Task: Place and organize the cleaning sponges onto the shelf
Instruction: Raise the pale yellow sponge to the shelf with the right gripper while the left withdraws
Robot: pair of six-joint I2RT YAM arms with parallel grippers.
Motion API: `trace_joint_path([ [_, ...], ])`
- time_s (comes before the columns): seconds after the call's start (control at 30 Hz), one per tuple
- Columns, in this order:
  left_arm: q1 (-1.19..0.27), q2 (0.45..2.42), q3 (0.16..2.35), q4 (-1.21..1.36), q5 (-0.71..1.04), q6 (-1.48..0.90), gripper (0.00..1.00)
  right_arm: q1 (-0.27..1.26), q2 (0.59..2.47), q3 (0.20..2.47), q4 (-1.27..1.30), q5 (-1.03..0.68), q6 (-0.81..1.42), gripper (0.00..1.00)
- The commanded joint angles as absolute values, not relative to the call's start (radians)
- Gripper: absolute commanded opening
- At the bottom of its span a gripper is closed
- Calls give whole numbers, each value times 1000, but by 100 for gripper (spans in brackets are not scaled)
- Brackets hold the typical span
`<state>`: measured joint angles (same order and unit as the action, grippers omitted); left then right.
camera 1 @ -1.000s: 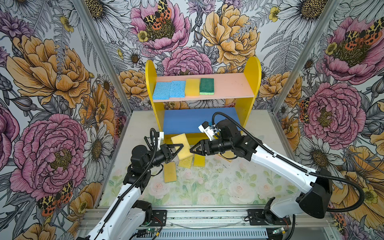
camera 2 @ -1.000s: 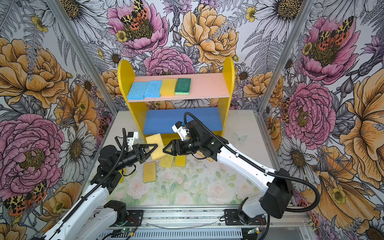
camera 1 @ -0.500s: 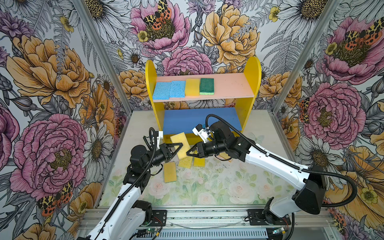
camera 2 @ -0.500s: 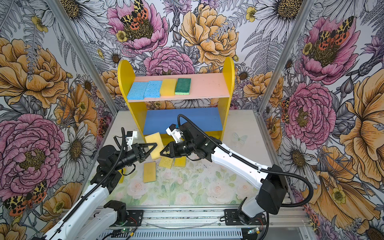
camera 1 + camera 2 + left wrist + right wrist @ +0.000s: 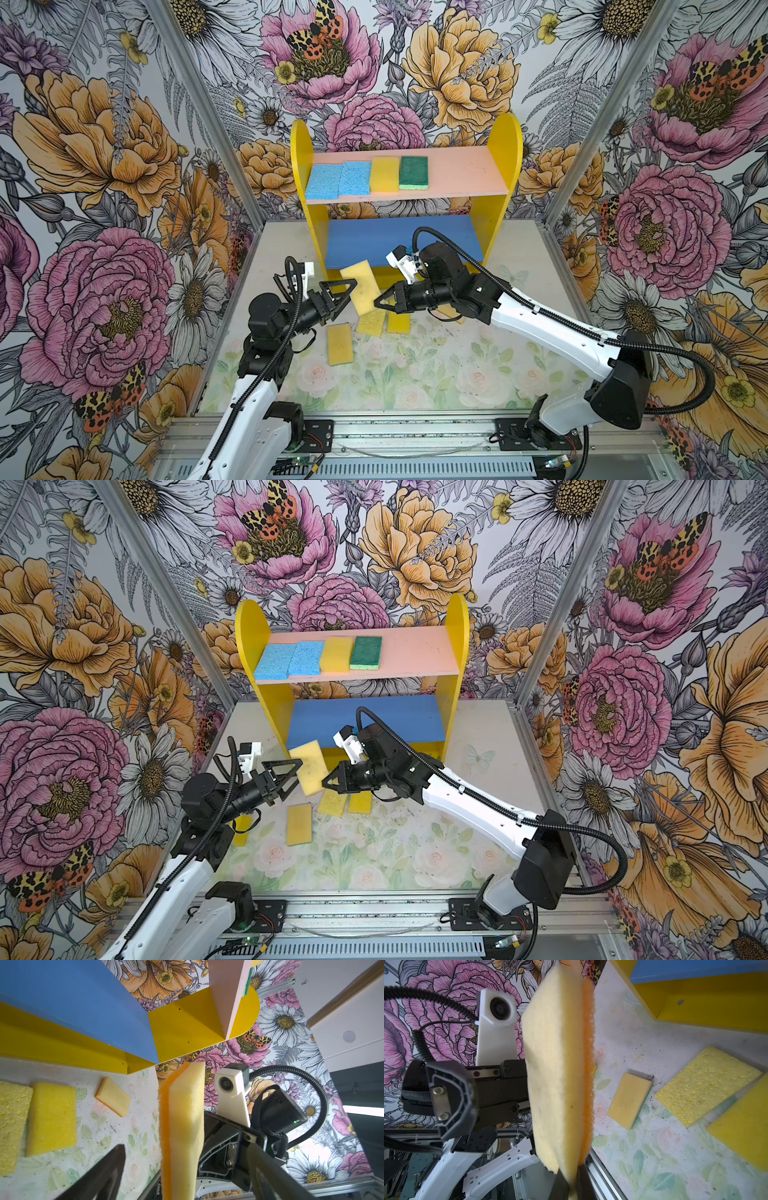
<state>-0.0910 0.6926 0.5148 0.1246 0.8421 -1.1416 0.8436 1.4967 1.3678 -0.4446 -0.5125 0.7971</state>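
- In front of the shelf (image 5: 505, 166), between the two grippers, one yellow sponge (image 5: 363, 286) with an orange face stands on edge, clear of the table (image 5: 415, 374).
- The right gripper (image 5: 380, 301) is closed on the sponge's near, lower end; the right wrist view shows the fingers pinching it there.
- The left gripper (image 5: 351, 296) is spread wide. Its jaws flank the sponge, and the left wrist view shows a gap on each side.
- The sponge's long axis runs from the right gripper up and away toward the blue lower board (image 5: 395, 241), which is bare and lies directly beyond.
- The pink upper board (image 5: 465, 174) carries four sponges (image 5: 385, 174) in a row on its left part. Its free part lies on the right arm's side.
- Judgement: the carry falls to the right arm, and the sponge needs turning flat before it is set down.
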Motion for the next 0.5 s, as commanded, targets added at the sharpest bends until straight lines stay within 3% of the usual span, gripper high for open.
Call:
trace_joint_path([
  [0.0,-60,628,590,-34,835,-1009,99,830,1460,1464,-467,-451,791,4],
  [0.23,-33,588,762,-453,658,-651,99,825,1485,1694,-612,-372,682,4],
  [0.47,58,625,847,-602,640,-459,99,748,1518,1916,-701,-272,680,3],
])
